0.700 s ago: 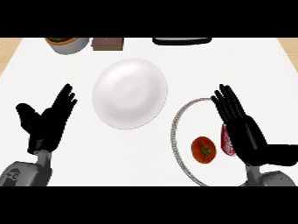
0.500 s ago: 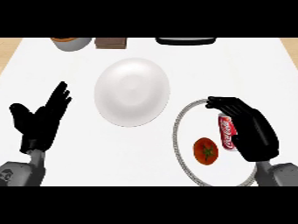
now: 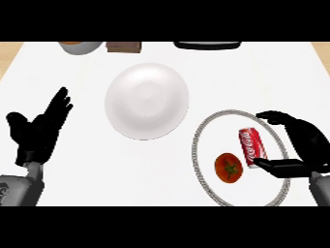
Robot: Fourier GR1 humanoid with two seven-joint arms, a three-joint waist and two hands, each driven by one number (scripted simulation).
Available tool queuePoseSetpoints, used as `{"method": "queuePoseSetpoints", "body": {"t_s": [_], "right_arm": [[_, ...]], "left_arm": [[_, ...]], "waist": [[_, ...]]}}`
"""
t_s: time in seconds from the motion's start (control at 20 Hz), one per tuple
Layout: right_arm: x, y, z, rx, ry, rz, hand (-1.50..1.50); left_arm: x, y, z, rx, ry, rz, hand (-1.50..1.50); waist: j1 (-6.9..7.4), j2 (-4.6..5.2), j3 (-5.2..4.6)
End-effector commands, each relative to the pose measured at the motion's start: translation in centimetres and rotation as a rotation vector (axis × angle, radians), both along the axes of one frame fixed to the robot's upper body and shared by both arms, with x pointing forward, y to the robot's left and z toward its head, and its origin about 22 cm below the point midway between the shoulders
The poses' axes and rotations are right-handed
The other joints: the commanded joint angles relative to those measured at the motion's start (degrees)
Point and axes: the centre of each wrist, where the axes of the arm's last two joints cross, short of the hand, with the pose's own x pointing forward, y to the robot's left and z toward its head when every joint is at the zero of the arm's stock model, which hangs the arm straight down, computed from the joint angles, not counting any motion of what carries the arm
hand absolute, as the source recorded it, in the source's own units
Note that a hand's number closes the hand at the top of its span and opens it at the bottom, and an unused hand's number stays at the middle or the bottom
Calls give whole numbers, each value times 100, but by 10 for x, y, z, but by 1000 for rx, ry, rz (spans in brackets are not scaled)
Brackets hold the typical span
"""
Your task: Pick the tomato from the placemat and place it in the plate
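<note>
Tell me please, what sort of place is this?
Probably a kitchen counter or a dining table: a white plate, a round placemat holding a tomato and a red can, and a bowl at the far edge.

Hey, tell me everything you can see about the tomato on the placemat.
The tomato is small, round and red-orange, with a dark green star-shaped stem patch facing up. It looks whole and smooth. It lies inside the round grey-rimmed placemat, in its lower half, just below and left of the red soda can, apparently not touching it. The right robot hand sits beyond the can, clear of the tomato. Nothing holds it.
</note>
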Motion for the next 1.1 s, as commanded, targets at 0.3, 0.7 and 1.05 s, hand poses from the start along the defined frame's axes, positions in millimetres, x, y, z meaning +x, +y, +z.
{"method": "queuePoseSetpoints", "body": {"t_s": [0.3, 0.7, 1.05], "right_arm": [[-2, -49, -29, -391, -110, 116, -150], [-15, -29, -19, -531, -98, 113, -150], [-14, -1, -16, -752, -81, 138, -150]], "left_arm": [[6, 7, -13, 8, 12, -6, 0], [-3, -3, -13, -1, 0, -2, 0], [16, 1, -1, -6, -1, 5, 0]], "waist": [[-9, -7, -10], [-59, -33, -14], [-63, -26, -14]]}}
